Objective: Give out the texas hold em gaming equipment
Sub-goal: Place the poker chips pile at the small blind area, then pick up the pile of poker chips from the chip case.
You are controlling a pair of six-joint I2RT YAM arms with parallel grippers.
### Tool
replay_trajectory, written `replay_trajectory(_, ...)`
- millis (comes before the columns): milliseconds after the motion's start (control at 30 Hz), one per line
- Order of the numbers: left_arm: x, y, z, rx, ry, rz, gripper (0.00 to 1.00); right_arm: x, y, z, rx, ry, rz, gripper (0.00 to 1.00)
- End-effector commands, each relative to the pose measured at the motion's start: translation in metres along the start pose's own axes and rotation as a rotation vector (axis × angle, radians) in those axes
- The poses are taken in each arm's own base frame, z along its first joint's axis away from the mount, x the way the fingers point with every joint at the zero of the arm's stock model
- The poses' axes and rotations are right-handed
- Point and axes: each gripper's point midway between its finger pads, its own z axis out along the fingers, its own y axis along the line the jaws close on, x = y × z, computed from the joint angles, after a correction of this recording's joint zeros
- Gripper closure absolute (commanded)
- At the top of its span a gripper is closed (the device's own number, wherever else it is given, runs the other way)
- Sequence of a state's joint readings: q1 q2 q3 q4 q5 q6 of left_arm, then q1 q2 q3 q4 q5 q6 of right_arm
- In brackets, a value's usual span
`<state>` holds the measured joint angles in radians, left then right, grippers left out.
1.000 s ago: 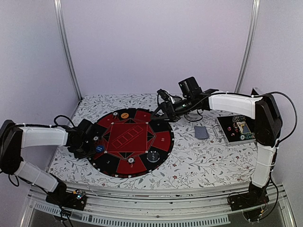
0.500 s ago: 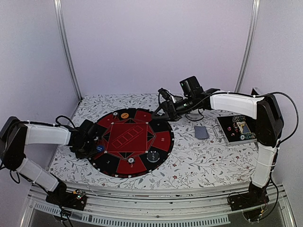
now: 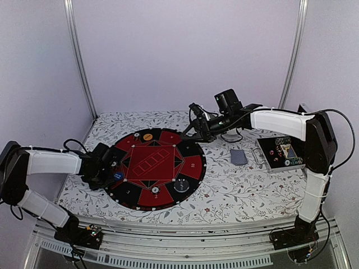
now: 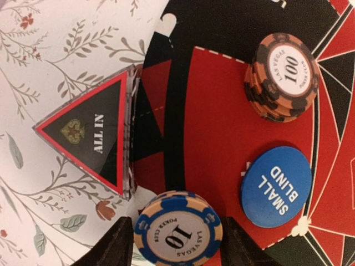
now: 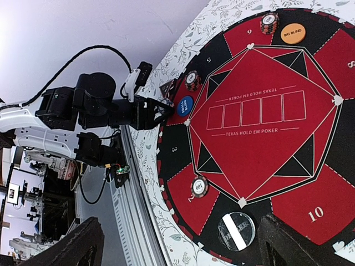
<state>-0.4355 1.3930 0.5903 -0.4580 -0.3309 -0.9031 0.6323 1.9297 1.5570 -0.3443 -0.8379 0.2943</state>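
Note:
My left gripper [image 4: 177, 252] is letting go of a blue-and-cream "10" poker chip [image 4: 177, 233] at the left rim of the round red-and-black mat [image 4: 222, 127]. Beside it on the mat lie a stack of orange "100" chips [image 4: 283, 75] and the blue SMALL BLIND disc [image 4: 275, 185]. My right gripper [image 3: 193, 131] is open and empty, hovering above the mat's far right side. From it I see chips at seats 6, 4 and 2 [image 5: 199, 186]. A grey-blue card deck [image 3: 238, 156] lies right of the mat.
A triangular ALL IN marker [image 4: 89, 130] lies on the flowered cloth at the mat's left edge. An orange BIG BLIND disc [image 5: 293, 33] and a clear DEALER button [image 5: 237, 230] sit on the mat. An open box [image 3: 280, 152] of equipment stands at the far right.
My left gripper has barely moved at the mat's rim. My right gripper has drifted a little up and to the right.

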Motion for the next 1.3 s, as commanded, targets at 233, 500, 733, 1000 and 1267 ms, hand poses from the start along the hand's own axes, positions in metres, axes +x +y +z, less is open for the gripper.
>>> replay_trajectory(233,-0.019,0.004,-0.026,0.0,-0.054,-0.005,0.02,-0.038,-0.022,-0.062,0.209,-0.154,-0.025,0.01)
replay_trajectory(500,-0.06,0.002,-0.072,0.033,-0.207,0.027,0.02,-0.029,-0.156,-0.212,1.204,-0.172,-0.009,0.01)
replay_trajectory(733,-0.103,-0.022,-0.119,0.114,-0.341,0.149,0.02,0.012,-0.232,-0.323,1.449,-0.151,0.228,0.2)
replay_trajectory(1000,-0.148,-0.045,-0.155,0.158,-0.531,0.305,0.02,0.05,-0.309,-0.357,1.509,-0.077,0.381,0.36)
replay_trajectory(1267,-0.144,-0.044,-0.134,0.114,-0.502,0.358,0.02,0.079,-0.349,-0.356,1.516,-0.01,0.46,0.48)
